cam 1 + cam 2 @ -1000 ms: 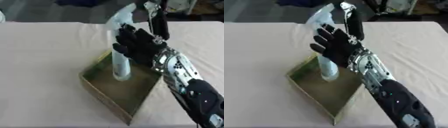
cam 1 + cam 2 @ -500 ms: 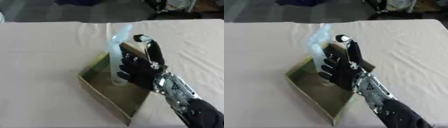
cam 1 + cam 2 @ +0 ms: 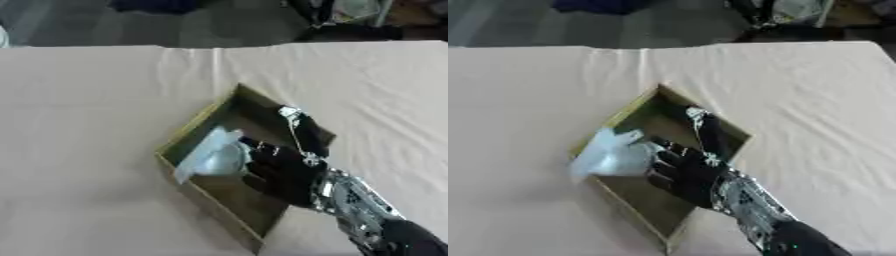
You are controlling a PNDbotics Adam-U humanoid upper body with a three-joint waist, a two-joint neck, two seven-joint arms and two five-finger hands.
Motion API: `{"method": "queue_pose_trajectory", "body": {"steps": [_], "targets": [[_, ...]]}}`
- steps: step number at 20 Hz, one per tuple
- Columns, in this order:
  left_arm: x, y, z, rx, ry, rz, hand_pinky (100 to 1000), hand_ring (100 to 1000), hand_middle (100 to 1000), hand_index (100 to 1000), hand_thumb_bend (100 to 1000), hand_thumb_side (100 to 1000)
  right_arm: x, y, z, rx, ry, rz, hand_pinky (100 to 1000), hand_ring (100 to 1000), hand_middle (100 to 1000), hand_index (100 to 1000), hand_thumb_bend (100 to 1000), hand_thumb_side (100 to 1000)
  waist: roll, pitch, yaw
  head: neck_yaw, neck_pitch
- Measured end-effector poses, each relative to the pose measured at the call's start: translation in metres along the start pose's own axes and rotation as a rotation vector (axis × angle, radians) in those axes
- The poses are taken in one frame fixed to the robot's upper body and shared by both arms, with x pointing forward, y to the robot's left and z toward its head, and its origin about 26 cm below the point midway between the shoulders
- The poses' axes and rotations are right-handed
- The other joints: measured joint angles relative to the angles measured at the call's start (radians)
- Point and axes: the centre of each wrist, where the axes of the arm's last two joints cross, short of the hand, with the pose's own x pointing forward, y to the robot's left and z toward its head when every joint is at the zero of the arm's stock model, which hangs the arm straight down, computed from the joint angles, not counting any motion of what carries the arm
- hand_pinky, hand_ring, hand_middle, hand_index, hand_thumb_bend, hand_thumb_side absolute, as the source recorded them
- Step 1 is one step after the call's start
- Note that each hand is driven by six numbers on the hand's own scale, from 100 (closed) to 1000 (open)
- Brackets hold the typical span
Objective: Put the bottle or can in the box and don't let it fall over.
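The bottle (image 3: 213, 156), pale and translucent and smeared by motion, now leans hard toward the left wall of the box (image 3: 194, 134), its upper end reaching over or against that rim rather than pointing up. A second ago it stood upright on the box floor with the right hand around it; half a second ago it was still upright as the hand came down. So the change is plain: the bottle has gone from standing to toppling, and whether it has come to rest or is mid-fall cannot be told from the blur. The right hand (image 3: 282, 171) sits low inside the box, just beside the bottle's lower end, with the thumb raised toward the far wall and the fingers (image 3: 255, 146) stretched toward the bottle; whether they clasp it or merely touch it I cannot tell. The left hand shows in neither view. The box lies askew on the cloth-covered table (image 3: 87, 100). For the task this looks like a failure of the second condition: the bottle is in the box, but it probably needs to be regrasped and stood up again.
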Motion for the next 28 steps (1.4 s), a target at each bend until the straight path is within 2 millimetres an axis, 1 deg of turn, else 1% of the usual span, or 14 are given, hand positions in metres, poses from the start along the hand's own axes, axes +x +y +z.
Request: {"method": "queue_pose_trajectory", "body": {"steps": [5,10,13,17,19,21,22,23,24,26,27,28], "targets": [[0.0,0.0,0.0,0.0,0.0,0.0,1000,944,832,806,545,698,0.011,-0.01,0.006,-0.044,-0.082,-0.012,100,100,100,947,198,1000,0.0,0.0,-0.002,0.001,0.0],[0.0,0.0,0.0,0.0,0.0,0.0,1000,944,832,805,546,697,0.031,-0.017,0.013,-0.06,-0.222,0.008,100,100,100,943,197,1000,-0.001,0.0,-0.004,0.009,0.0],[0.0,0.001,0.0,0.003,-0.001,-0.001,1000,944,832,806,546,696,0.051,-0.011,0.017,-0.029,-0.34,0.045,100,100,100,939,194,1000,-0.001,-0.002,-0.005,0.012,0.0],[0.0,0.001,0.0,0.004,-0.001,-0.001,1000,943,832,806,547,695,0.082,0.005,0.025,0.053,-0.512,0.114,100,100,111,941,183,1000,-0.001,-0.006,-0.007,0.018,0.0],[0.0,0.001,0.0,0.004,0.0,-0.002,1000,943,832,806,547,695,0.098,0.014,0.031,0.094,-0.605,0.14,100,100,134,942,170,997,-0.001,-0.006,-0.008,0.019,0.0],[0.0,0.001,0.0,0.005,0.0,-0.002,1000,943,832,806,548,695,0.114,0.022,0.038,0.131,-0.712,0.166,100,100,189,940,164,967,0.0,-0.006,-0.009,0.02,0.0],[0.0,0.002,0.0,0.006,0.0,-0.002,1000,943,832,806,548,694,0.122,0.025,0.042,0.141,-0.772,0.184,100,147,241,935,171,953,0.0,-0.007,-0.009,0.021,0.0],[0.0,0.002,0.001,0.007,0.0,-0.003,1000,943,831,807,548,694,0.129,0.028,0.046,0.141,-0.838,0.207,100,248,339,926,187,920,0.0,-0.007,-0.009,0.023,0.001],[-0.001,0.002,0.001,0.008,0.001,-0.003,1000,943,831,807,548,694,0.136,0.029,0.051,0.13,-0.907,0.235,121,323,412,930,186,911,0.0,-0.007,-0.009,0.026,0.001],[-0.001,0.003,0.001,0.011,0.001,-0.005,1000,943,831,807,549,693,0.148,0.032,0.059,0.088,-1.045,0.296,414,501,577,955,181,884,0.001,-0.007,-0.009,0.031,0.001],[-0.001,0.003,0.001,0.013,0.0,-0.005,1000,943,831,807,549,693,0.152,0.032,0.063,0.06,-1.117,0.33,515,557,630,961,170,878,0.001,-0.007,-0.01,0.033,0.001],[-0.001,0.004,0.001,0.015,-0.001,-0.006,1000,943,830,807,549,692,0.157,0.033,0.067,0.026,-1.195,0.372,633,641,711,955,159,878,0.001,-0.007,-0.012,0.035,0.001]]}}
